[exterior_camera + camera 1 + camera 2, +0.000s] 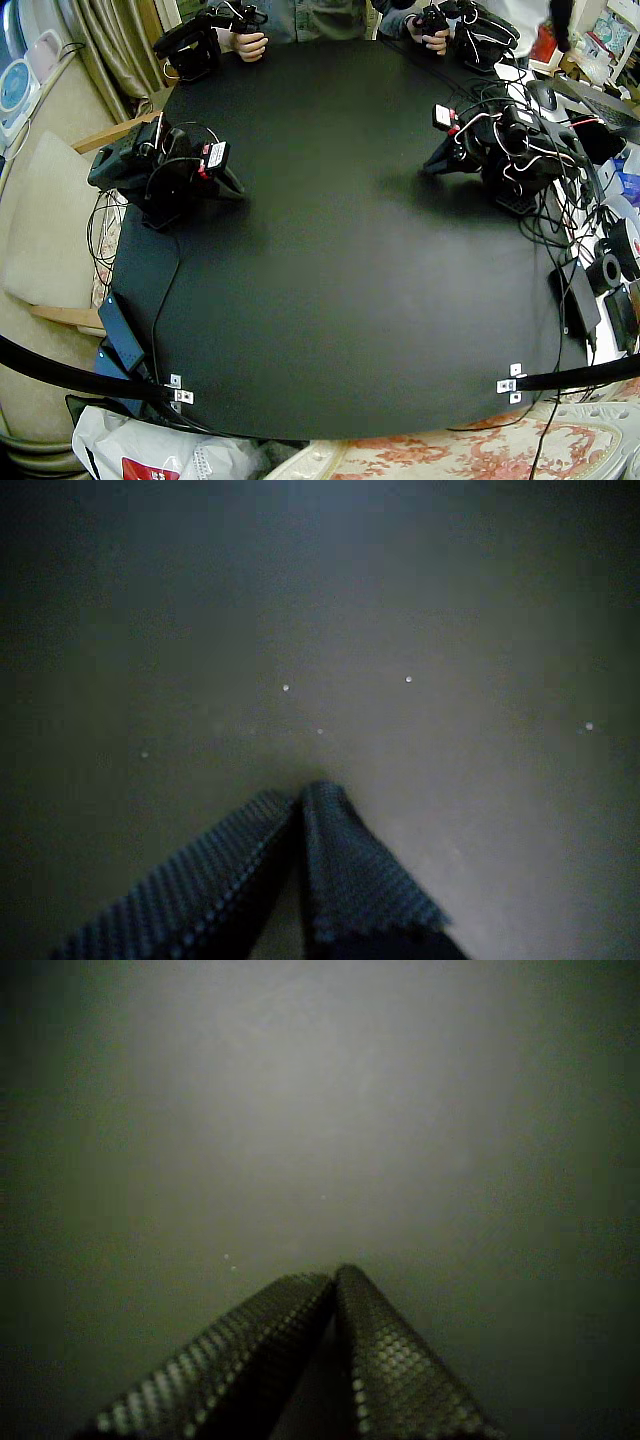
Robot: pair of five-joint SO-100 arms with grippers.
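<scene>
Ahead of the right gripper [236,188] and the left gripper [430,166], open black table [330,290] stretches between them; cables [556,228] crowd behind the right gripper.

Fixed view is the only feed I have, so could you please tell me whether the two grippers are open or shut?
Observer: In a wrist view, one gripper has its jaws pressed together at the tips, with nothing between them.
Operator: Thank you. And the other?
Observer: In a wrist view, the other gripper is shut and empty too, just above the table.
Operator: Does anything lie ahead of either?
Observer: Only a few tiny pale specks on the table surface. I cannot tell which arm each camera rides on.
</scene>
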